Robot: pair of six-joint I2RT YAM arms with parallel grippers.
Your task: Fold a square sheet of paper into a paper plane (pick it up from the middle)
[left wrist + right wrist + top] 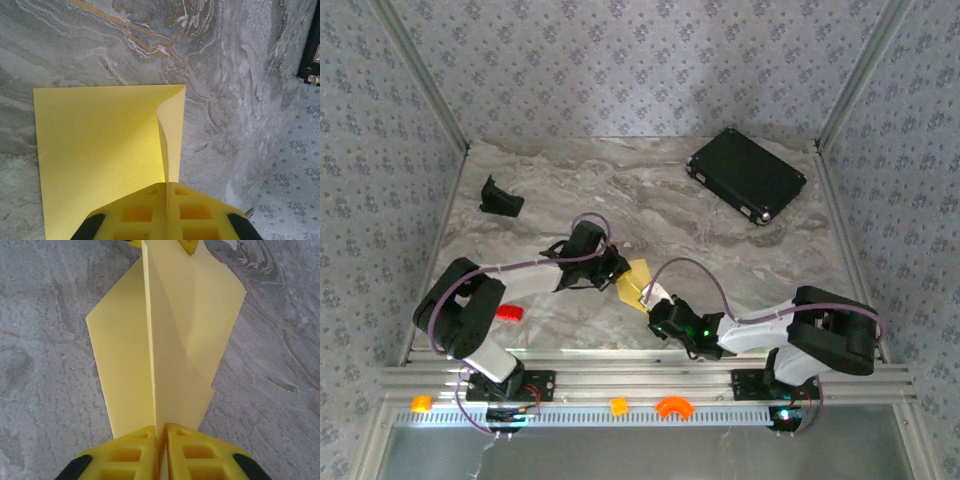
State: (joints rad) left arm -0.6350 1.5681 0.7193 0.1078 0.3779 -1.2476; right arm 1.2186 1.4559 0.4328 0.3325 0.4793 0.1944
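Note:
The pale-yellow sheet of paper point(636, 281) is between both grippers just above the marble table, near its front middle. My left gripper point(617, 268) is shut on one edge of it; in the left wrist view the sheet point(100, 155) spreads out ahead with a raised crease running into the closed yellow fingertips point(150, 212). My right gripper point(653, 305) is part open around the opposite end; in the right wrist view the paper point(165, 335) stands folded along a centre crease rising from the part-open fingertips point(135, 452).
A black rectangular case point(747, 175) lies at the back right. A small black holder point(500, 197) sits at the back left. A red block point(508, 313) lies near the left arm. Small orange pieces point(672, 407) rest on the front rail.

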